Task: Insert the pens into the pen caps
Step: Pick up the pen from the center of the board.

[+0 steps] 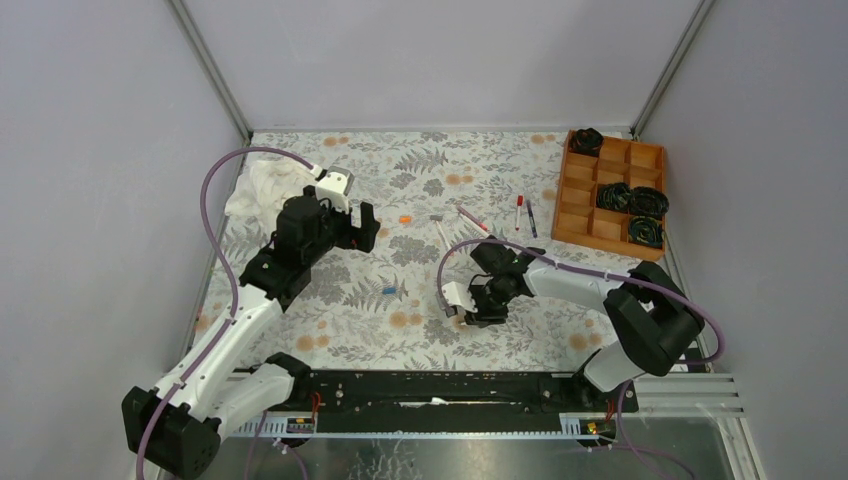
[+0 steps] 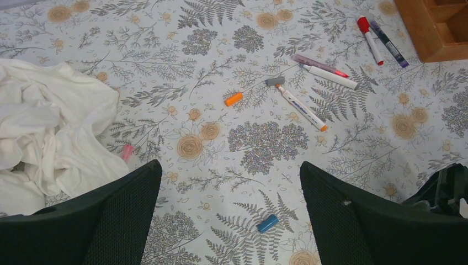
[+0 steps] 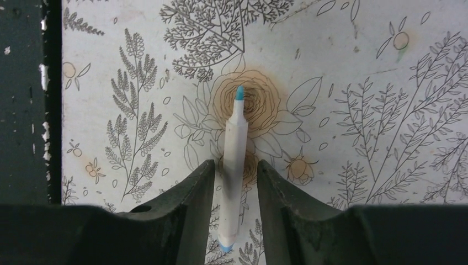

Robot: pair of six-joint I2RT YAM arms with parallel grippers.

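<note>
Plain grey walls (image 1: 100, 150), fern-printed tablecloth (image 1: 420, 340), metal corner posts (image 1: 215, 75)

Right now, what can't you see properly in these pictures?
Pink thing, left wrist view: the white cloth covers its end, so pen or cap is unclear.
Blue-tipped pen, top view: hidden under the right gripper.
Black coiled items in the wooden tray, top view: too small to identify.

- Robot lab cell: plain grey panels (image 1: 90, 180) on aluminium posts (image 1: 212, 72) box me in.
- I'm bolted to a black mounting rail (image 1: 440, 385); fern-print cloth (image 1: 420, 335) as work surface.
</note>
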